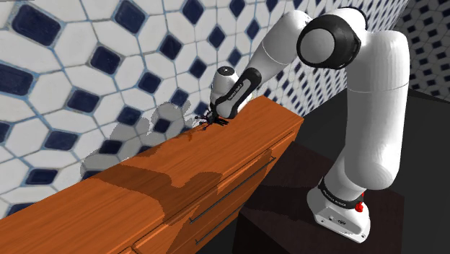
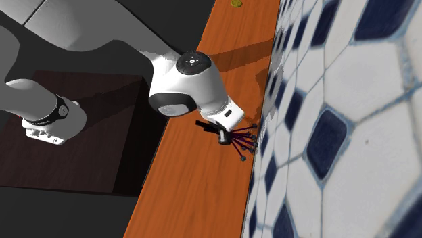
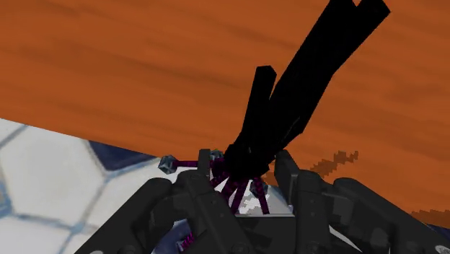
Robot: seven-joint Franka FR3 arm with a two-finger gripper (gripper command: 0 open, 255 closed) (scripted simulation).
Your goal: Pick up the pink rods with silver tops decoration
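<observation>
The decoration [image 3: 238,191] is a bundle of thin pink rods with small grey knobs on their ends [image 3: 167,164], fanning out of a black body [image 3: 288,94]. It is on the orange-brown wooden dresser top [image 1: 180,173], right against the tiled wall. My black gripper [image 3: 245,169] has one finger on each side of the bundle and is still open around it. In the second exterior view the rods [image 2: 245,140] splay from the gripper [image 2: 223,135] towards the wall. In the shoulder view the gripper [image 1: 209,123] sits low over the dresser's back edge, with the rods [image 1: 196,121] next to it.
A wall of white and dark blue tiles [image 1: 86,65] rises directly behind the dresser. Drawer fronts with long bar handles [image 1: 238,184] face the dark floor [image 1: 288,209]. A small yellowish thing [image 2: 236,3] lies far along the top.
</observation>
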